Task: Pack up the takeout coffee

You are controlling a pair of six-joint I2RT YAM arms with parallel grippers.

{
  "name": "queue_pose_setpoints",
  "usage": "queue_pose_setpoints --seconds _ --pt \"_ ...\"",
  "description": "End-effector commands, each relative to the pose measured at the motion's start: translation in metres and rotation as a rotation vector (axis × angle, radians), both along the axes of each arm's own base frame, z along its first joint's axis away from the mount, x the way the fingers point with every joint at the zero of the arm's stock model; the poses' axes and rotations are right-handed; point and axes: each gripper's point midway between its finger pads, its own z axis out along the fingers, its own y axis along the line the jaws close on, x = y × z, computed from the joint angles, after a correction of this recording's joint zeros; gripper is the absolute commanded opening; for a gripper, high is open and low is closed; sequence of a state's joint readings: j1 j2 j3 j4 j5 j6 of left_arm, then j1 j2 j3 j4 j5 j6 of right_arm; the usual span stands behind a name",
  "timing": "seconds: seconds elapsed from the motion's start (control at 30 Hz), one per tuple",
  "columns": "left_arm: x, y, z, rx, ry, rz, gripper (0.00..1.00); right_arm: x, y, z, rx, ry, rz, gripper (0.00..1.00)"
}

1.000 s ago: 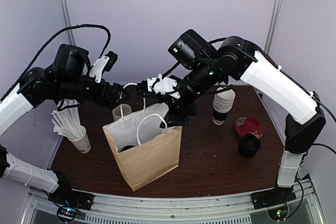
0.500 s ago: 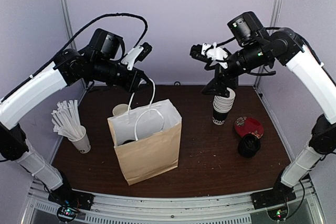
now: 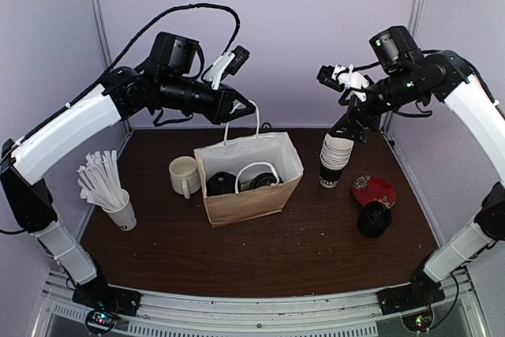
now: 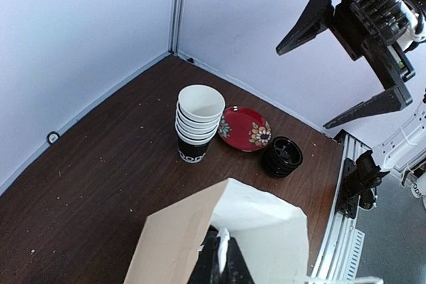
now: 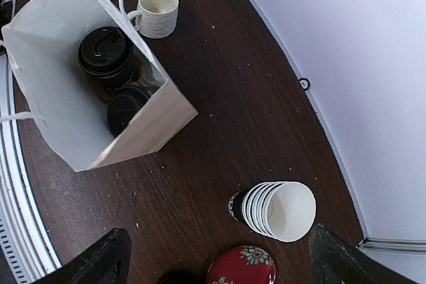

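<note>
A brown paper bag (image 3: 251,200), white inside, sits mid-table with its mouth tipped open. In it stand the two takeout coffee cups under black lids (image 3: 222,184) (image 3: 261,182); the right wrist view shows both lids (image 5: 105,50) (image 5: 126,108). My left gripper (image 3: 246,108) is shut on the bag's white handle (image 4: 223,257), holding it up above the bag (image 4: 174,251). My right gripper (image 3: 338,100) hangs open and empty over the right of the table, its two fingertips (image 5: 100,263) wide apart.
A white mug (image 3: 184,175) stands left of the bag. A white cup of sticks (image 3: 118,204) is at far left. Right of the bag are a stack of white paper cups (image 3: 335,159), a red saucer (image 3: 373,191) and a stack of black lids (image 3: 374,219).
My left gripper closed on the bag's handle and drew it up and to the right, shifting and tipping the bag. My right arm pulled back from over the bag to the right.
</note>
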State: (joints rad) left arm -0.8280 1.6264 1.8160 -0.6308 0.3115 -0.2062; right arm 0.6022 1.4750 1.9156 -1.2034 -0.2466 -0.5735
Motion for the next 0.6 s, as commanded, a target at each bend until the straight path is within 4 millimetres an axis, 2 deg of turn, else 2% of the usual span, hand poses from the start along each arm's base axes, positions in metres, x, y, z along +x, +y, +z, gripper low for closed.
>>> queue_pose_setpoints --seconds 0.0,0.1,0.17,0.27,0.47,0.57 --pt "-0.001 -0.011 0.02 -0.065 -0.072 -0.06 0.0 0.001 0.001 -0.001 0.03 0.014 -0.008 0.97" --pt "-0.013 -0.017 0.007 -0.077 -0.01 -0.119 0.0 0.0 0.002 -0.006 0.025 0.031 -0.002 0.97" --pt "-0.027 -0.022 0.007 -0.103 0.02 -0.167 0.0 -0.001 0.001 -0.007 0.025 0.034 0.0 0.97" --pt "-0.051 -0.03 0.004 -0.111 0.036 -0.228 0.0 -0.002 0.0 -0.009 0.02 0.033 -0.002 0.97" --pt "-0.104 -0.044 -0.015 -0.075 0.076 -0.339 0.0 -0.003 -0.001 -0.017 0.013 0.054 0.001 0.98" --pt "-0.131 -0.044 -0.023 -0.048 0.091 -0.398 0.0 -0.004 -0.001 -0.02 0.015 0.062 0.005 0.98"
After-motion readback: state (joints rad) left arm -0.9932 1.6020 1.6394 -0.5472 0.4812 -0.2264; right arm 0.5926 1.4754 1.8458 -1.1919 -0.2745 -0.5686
